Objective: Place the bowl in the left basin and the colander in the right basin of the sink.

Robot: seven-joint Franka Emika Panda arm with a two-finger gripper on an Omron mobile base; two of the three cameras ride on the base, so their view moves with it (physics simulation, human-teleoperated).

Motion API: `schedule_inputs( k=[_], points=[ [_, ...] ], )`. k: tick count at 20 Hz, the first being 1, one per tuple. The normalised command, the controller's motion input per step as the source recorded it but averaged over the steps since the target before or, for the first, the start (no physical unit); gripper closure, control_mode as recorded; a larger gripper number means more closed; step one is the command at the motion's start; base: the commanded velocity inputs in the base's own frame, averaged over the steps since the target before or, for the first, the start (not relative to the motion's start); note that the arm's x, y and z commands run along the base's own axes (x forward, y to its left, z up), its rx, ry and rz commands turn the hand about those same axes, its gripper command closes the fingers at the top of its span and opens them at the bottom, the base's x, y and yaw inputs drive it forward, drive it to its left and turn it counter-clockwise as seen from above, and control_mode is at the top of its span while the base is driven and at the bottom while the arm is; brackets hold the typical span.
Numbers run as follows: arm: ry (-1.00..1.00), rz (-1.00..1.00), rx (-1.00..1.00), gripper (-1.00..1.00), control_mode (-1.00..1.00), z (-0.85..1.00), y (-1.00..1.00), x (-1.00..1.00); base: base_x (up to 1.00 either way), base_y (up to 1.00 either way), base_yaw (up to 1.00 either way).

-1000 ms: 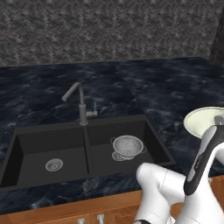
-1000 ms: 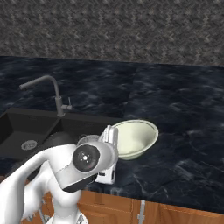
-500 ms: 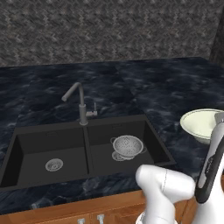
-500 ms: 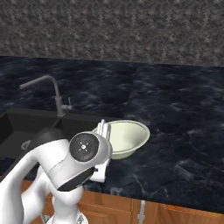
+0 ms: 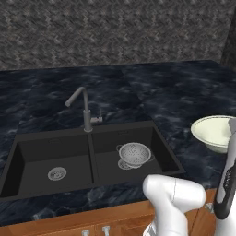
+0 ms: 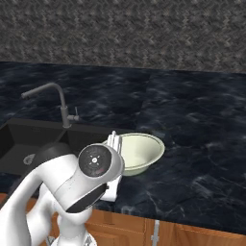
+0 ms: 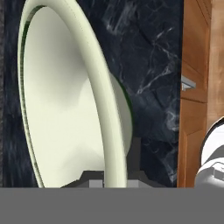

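The gripper (image 7: 114, 183) is pinched shut on the rim of the bowl (image 7: 65, 100), one dark finger inside the wall and one outside. In the hand view the thick rounded lip runs up between the two tips. The bowl hangs a little tilted, its foot just above the countertop (image 6: 202, 144), to the right of the sink (image 5: 92, 156).

Over the last second the bowl has slid leftward toward the sink: in the right base view it was already right beside the sink's right edge, and now it is slightly farther left. The arm has swung with it. This reads as the carry stage, with the bowl's trip to the left basin (image 5: 50, 163) under way but far from done; it has yet to cross the whole right basin (image 5: 138, 168).

The colander (image 5: 134, 154) already sits in the right basin, near its drain, so that half looks finished.

The bowl is smooth, glossy cream-white, deep and round, with no holes or handles. The colander is silver-grey metal, dotted with holes, with small loop handles. The sink is matte black, with two rectangular wells on either side of a central divider and a grey gooseneck faucet (image 5: 83, 108) behind it. The countertop is dark veined stone.
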Motion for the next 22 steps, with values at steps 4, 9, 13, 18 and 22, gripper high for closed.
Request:
schedule_inputs(
  k=[4, 9, 13, 18, 22],
  points=[
    [0.0, 0.0, 0.0, 1.0, -1.0, 0.0, 0.0, 0.0, 0.0, 0.0, 0.0],
    [0.0, 0.0, 0.0, 1.0, 1.0, 0.0, 0.0, 0.0, 0.0, 0.0, 0.0],
    [0.0, 0.0, 0.0, 1.0, 1.0, 0.0, 0.0, 0.0, -0.59, 0.22, 0.0],
    [0.0, 0.0, 0.0, 1.0, 1.0, 0.0, 0.0, 0.0, -0.64, 0.37, 0.0],
    [0.0, 0.0, 0.0, 1.0, 1.0, 0.0, 0.0, 0.0, -0.23, 0.92, 0.0]
  ],
)
